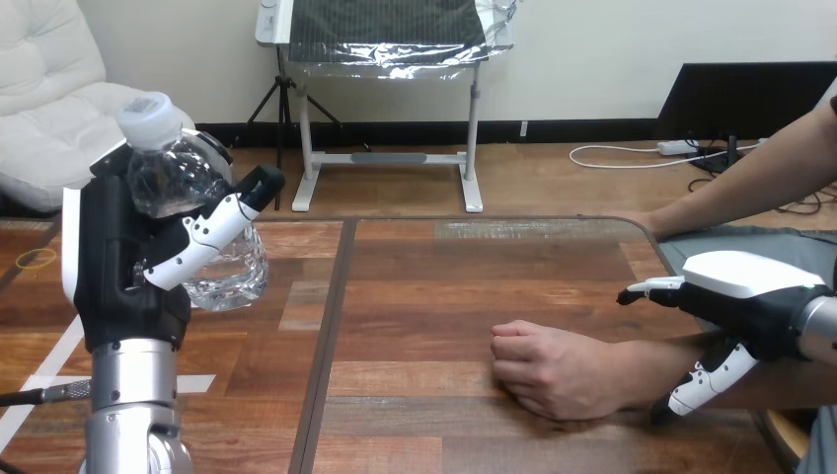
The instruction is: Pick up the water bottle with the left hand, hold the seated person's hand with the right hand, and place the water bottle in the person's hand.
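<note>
left hand [128, 257] grips the raised water bottle [183, 193]; right hand [745, 296] lies over the person's wrist [642, 363], grasp unclear. the person's hand [548, 370], fisted on the table [424, 286], should open before delivery.

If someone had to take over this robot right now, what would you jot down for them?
Left hand: shut on the water bottle, raised above the table at the left.
Right hand: over the person's forearm, just behind the wrist; I cannot tell whether it grips.
Person's hand: resting on the table, closed in a fist.
Done: bottle picked up.
Left: hold the person's hand, carry the bottle across and place it in that hand, which probably has to open first.
</note>
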Available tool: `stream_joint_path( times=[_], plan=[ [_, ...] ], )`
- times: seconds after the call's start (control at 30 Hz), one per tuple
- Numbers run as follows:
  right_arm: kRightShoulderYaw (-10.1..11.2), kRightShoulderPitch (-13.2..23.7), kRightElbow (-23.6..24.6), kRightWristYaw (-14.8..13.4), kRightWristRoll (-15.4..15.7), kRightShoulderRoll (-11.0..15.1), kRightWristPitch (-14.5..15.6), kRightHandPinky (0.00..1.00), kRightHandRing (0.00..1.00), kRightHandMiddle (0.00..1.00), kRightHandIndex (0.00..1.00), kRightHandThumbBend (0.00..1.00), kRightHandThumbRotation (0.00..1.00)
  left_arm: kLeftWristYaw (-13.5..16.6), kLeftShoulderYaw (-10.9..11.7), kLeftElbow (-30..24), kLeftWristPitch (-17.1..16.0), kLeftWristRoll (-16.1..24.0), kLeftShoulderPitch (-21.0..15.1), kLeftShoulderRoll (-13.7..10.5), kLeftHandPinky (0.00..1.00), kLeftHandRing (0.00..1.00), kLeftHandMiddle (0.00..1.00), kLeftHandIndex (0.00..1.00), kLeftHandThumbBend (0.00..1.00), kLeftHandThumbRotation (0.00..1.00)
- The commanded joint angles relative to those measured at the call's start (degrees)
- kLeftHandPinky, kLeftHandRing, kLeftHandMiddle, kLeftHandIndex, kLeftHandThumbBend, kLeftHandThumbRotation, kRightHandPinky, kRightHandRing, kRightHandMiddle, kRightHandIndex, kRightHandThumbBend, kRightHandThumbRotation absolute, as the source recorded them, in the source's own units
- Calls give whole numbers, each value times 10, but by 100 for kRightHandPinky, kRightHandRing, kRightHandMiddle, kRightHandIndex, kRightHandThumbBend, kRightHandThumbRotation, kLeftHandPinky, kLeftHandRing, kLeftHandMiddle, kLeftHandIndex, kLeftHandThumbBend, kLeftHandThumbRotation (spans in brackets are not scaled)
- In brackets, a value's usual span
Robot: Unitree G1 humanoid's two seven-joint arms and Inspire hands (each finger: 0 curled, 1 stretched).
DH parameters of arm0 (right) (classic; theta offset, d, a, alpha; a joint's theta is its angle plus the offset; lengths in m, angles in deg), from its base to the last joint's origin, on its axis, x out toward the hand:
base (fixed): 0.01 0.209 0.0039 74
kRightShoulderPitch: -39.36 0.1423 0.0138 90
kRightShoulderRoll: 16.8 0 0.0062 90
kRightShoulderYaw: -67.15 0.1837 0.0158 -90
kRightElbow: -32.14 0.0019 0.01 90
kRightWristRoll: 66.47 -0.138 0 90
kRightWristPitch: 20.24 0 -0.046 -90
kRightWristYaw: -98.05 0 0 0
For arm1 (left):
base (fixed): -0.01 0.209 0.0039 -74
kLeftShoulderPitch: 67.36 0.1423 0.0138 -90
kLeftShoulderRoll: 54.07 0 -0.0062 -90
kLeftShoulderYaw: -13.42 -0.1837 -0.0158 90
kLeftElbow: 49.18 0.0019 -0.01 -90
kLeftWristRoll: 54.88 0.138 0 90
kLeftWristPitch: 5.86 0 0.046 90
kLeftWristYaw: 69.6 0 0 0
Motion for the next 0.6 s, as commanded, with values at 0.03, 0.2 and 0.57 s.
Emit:
stream_joint_path(
  times=[0.03,0.2,0.57],
  plan=[
    [-20,27,-26,-8,13,-1,3,100,95,96,93,100,43,-5,-2,-18,-6,-9,-26,2,17,22,28,31,67,0],
    [-30,29,-30,-6,16,-7,4,100,95,95,93,100,42,-6,-2,-20,-4,-12,-26,2,17,22,28,31,67,0],
    [-53,27,-33,-10,38,-17,19,99,94,94,92,100,39,-10,-1,-18,-9,-18,-26,0,17,22,27,31,66,0]
  ],
)
